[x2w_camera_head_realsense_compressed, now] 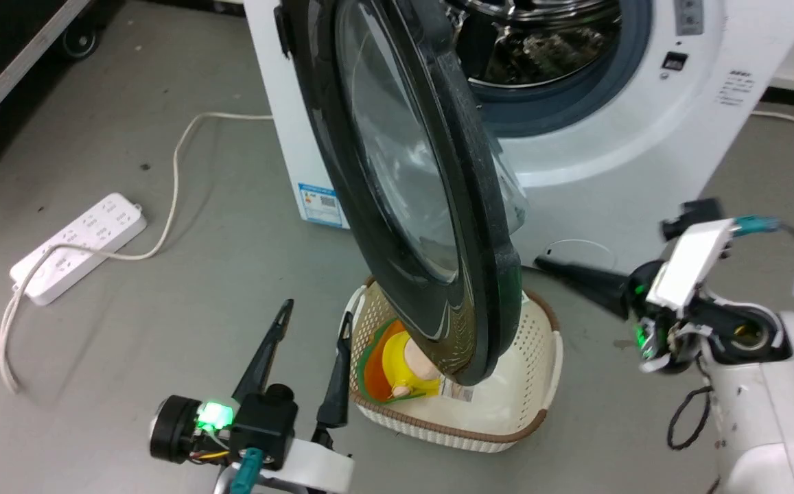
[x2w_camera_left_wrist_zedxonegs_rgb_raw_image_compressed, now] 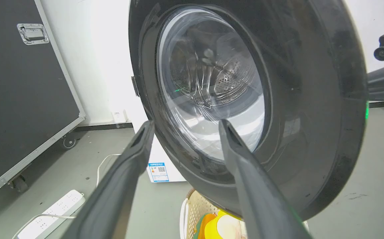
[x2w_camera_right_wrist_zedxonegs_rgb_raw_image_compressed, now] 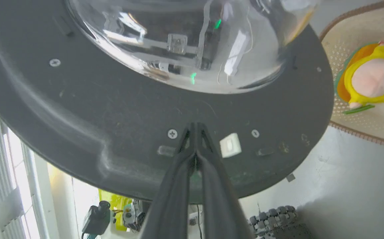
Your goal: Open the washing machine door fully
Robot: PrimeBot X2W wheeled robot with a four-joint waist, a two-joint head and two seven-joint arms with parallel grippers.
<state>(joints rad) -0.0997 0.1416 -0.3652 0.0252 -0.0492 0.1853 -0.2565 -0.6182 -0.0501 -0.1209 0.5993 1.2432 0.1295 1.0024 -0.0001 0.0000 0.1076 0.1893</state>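
The white washing machine [x2w_camera_head_realsense_compressed: 644, 137] stands at the top with its steel drum [x2w_camera_head_realsense_compressed: 541, 41] exposed. The glossy black washing machine door [x2w_camera_head_realsense_compressed: 403, 171] stands swung out, edge-on to the head camera, over a basket. My left gripper [x2w_camera_head_realsense_compressed: 316, 315] is open at the lower left, just short of the door's outer face [x2w_camera_left_wrist_zedxonegs_rgb_raw_image_compressed: 311, 116]; its fingers [x2w_camera_left_wrist_zedxonegs_rgb_raw_image_compressed: 128, 172] are spread before the glass window and hold nothing. My right gripper [x2w_camera_head_realsense_compressed: 541, 262] is shut and empty. Its tips [x2w_camera_right_wrist_zedxonegs_rgb_raw_image_compressed: 195, 125] are just clear of the door's inner side [x2w_camera_right_wrist_zedxonegs_rgb_raw_image_compressed: 112, 116], near the rim below the glass bowl.
A cream basket [x2w_camera_head_realsense_compressed: 541, 384] holding a yellow and orange plush toy [x2w_camera_head_realsense_compressed: 403, 363] sits on the floor right under the door. A white power strip [x2w_camera_head_realsense_compressed: 77, 247] and its cable lie at the left. A black wheeled case [x2w_camera_left_wrist_zedxonegs_rgb_raw_image_compressed: 22, 99] stands at the far left.
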